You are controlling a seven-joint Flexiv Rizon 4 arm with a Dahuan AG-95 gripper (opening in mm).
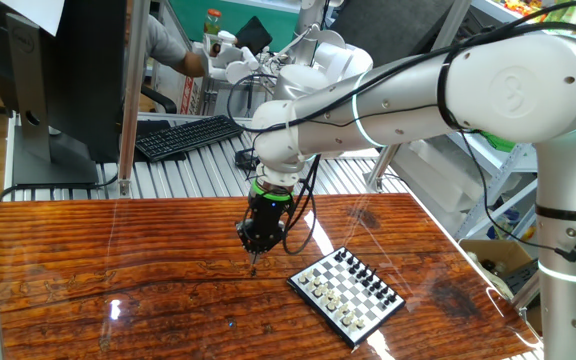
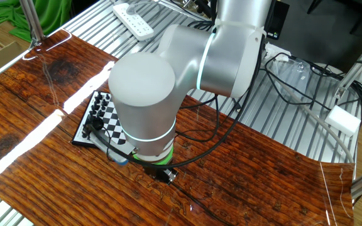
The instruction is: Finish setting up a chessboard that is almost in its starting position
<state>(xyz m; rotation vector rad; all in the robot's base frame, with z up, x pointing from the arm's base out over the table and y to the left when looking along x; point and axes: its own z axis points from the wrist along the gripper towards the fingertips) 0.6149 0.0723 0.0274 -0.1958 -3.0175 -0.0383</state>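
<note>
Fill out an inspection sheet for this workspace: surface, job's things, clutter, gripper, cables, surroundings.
Surface: wooden table, dark glossy grain with light glare; ribbed metal bench behind it.
Job's things: chessboard flat on the table, black and white pieces in rows along its edges; whether any piece is missing is too small to tell.
Clutter: nothing seen on the wood besides the board.
Gripper: gripper shut, pointing down at the table beside the board; whether it holds a piece cannot be told.
Cables: black cables loop off the wrist.
Surroundings: keyboard, monitor, white power strip on the bench.
</note>
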